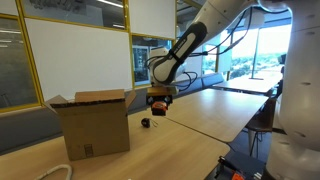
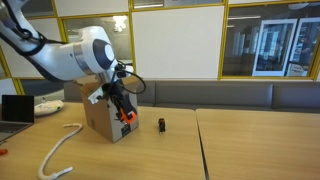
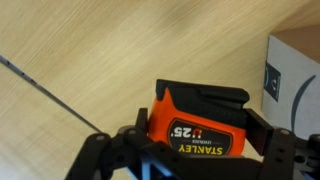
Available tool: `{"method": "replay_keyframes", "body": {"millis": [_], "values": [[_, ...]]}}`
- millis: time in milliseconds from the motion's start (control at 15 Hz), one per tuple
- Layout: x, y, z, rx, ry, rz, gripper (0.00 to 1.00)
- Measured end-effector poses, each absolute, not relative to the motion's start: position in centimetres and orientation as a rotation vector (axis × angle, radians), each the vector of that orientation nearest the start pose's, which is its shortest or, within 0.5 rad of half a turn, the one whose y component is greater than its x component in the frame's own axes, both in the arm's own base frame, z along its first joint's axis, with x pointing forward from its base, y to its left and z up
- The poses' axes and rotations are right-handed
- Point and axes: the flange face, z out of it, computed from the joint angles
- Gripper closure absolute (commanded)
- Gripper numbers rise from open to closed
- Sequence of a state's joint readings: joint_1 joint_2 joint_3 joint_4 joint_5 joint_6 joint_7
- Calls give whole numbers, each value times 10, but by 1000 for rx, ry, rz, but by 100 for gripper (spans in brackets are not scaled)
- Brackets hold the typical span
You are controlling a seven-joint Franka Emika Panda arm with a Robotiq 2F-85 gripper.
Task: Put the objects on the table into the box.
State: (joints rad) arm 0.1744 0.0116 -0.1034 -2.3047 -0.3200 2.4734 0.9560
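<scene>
One orange and black plastic tape measure [image 3: 200, 125], its label reading "STANLEY" and "25", sits pinched between the black jaws in the wrist view, one jaw pressed against each narrow end. In both exterior views it shows as a small orange block [image 1: 160, 99] [image 2: 125, 116] held clear of the pale wooden desk [image 1: 205, 115] [image 2: 255, 145] at the end of the white robot arm [image 1: 185, 45] [image 2: 80, 52]. It hangs just beside the brown cardboard box [image 1: 95, 125] [image 2: 100, 120], not over the opening – the wrist view has bare desk [image 3: 80, 60] beneath it and only a corner of the box [image 3: 295, 70] at the right edge. The box stands upright on the desk with its top flaps raised, and a dark printed mark shows on its side. A small black object [image 1: 146, 124] [image 2: 161, 124] rests on the desk near the box and apart from it, roughly below the held tape measure in an exterior view; it is too small to tell what it is. A white rope [image 2: 58, 155] [image 1: 55, 172] lies in loose curves on the desk on the other side of the box. An open dark laptop [image 2: 14, 108] stands on the desk near the white rope.
</scene>
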Motion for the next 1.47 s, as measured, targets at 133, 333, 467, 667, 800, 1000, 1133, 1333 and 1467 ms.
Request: {"method": "replay_keyframes", "body": {"millis": [133,333,467,667,800,1000,1133,1333,1467], "values": [[520,48,400,-3095,1021,-515,33],[509,72,468,-3131,991,-647,33],[505,98,510,-3146,958,-707,33],[509,143,560,-3161,869,-776,33],[520,172,578,-3168,776,-803,33],[552,203,578,-3185,615,-810,33],[580,217,566,-3198,501,-784,33],[625,226,533,-3214,319,-712,33],[652,223,508,-3216,222,-626,33]]}}
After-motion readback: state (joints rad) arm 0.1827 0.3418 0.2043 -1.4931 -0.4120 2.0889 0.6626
